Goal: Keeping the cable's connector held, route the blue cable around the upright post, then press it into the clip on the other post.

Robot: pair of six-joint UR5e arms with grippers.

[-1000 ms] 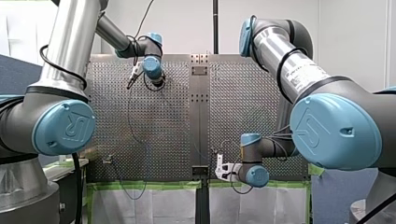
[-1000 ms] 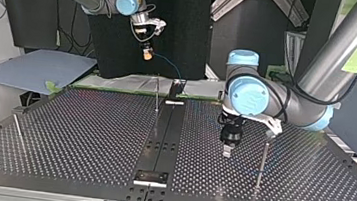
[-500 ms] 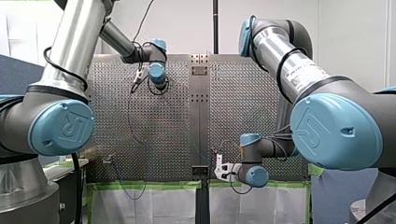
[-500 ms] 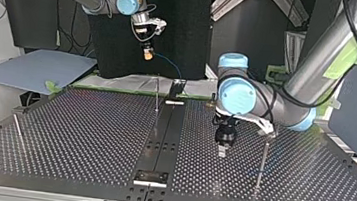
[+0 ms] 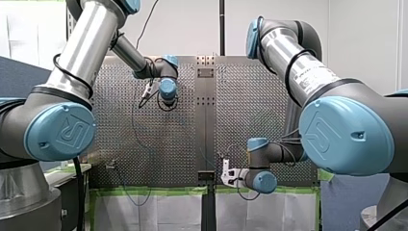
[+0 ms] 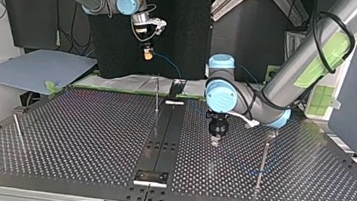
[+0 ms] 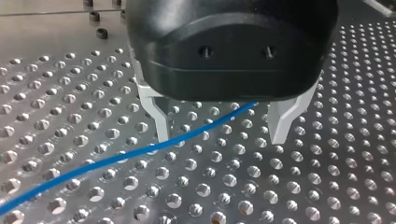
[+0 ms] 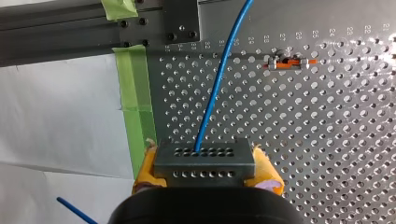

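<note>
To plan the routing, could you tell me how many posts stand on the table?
3 posts in the top view: one by the centre strip, one at the right, one at the far left. Others may be hidden.

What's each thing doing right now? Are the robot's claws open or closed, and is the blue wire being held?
Left gripper: open, fingers either side of the blue cable, not pinching it.
Right gripper: shut on the connector.
Connector: clamped between yellow pads.
Blue cable: coming out of the connector, running free beyond it.
Upright post: standing upright.
</note>
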